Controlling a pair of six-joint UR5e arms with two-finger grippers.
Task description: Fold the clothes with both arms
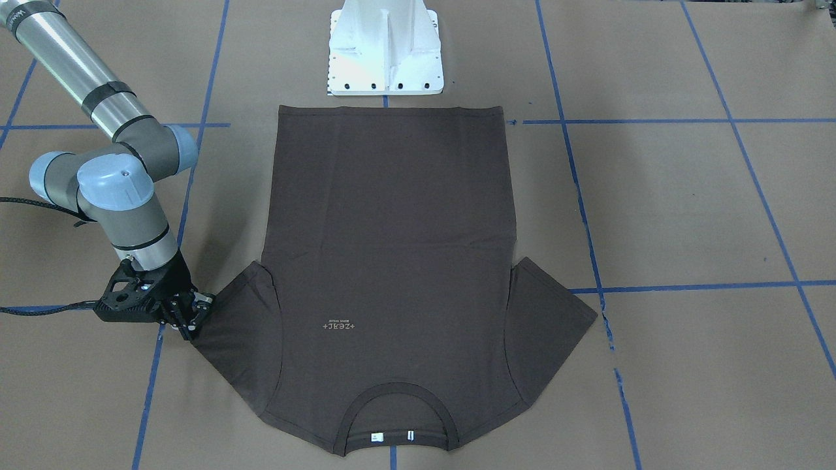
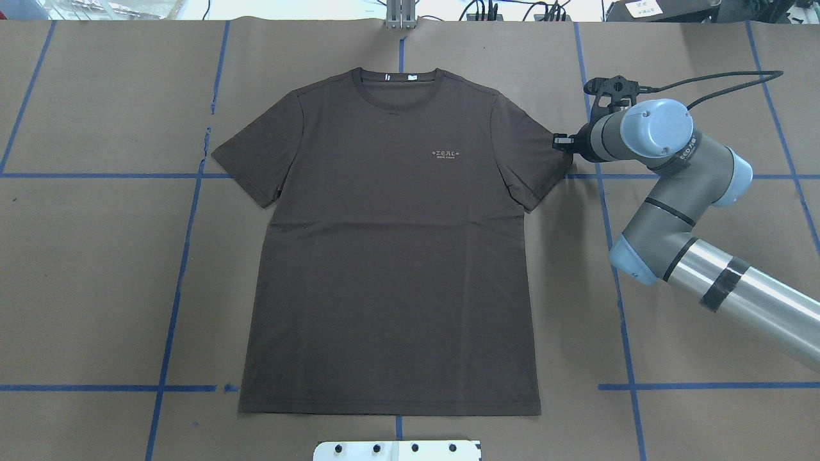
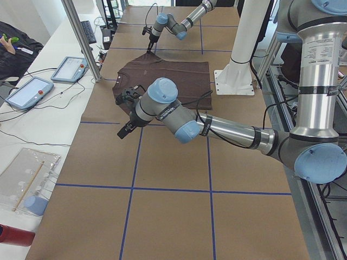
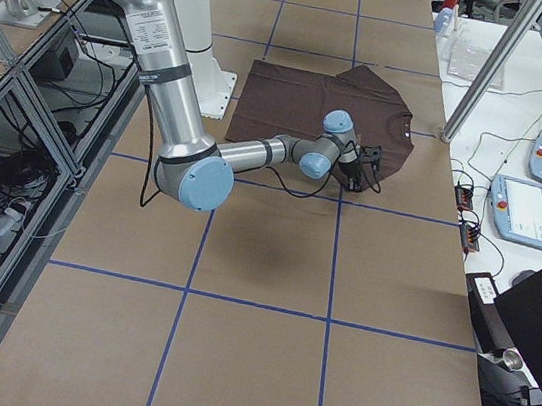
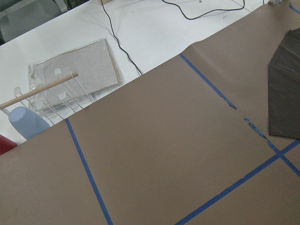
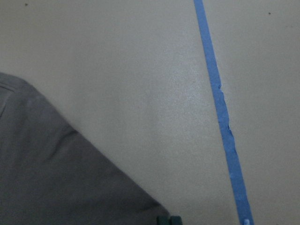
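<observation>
The dark brown T-shirt [image 2: 391, 256] lies flat and face up on the brown paper, collar on the far side from the robot; it also shows in the front view [image 1: 392, 228]. My right gripper [image 2: 561, 142] is low at the tip of the sleeve on its side, jaws together on the sleeve corner [image 6: 56, 178]; it also shows in the front view [image 1: 191, 326]. The sleeve still lies flat. My left gripper [image 3: 126, 130] shows only in the left side view, above bare paper short of the shirt's other sleeve [image 5: 286, 93]; I cannot tell whether it is open or shut.
The white pedestal base [image 1: 385, 49] stands at the shirt's hem. Blue tape lines [image 2: 192, 211] cross the paper. A clear rack with a wooden stick [image 5: 70, 79] and tablets [image 3: 27, 92] lie on the white table beyond the paper's edge, next to a metal post [image 3: 81, 38].
</observation>
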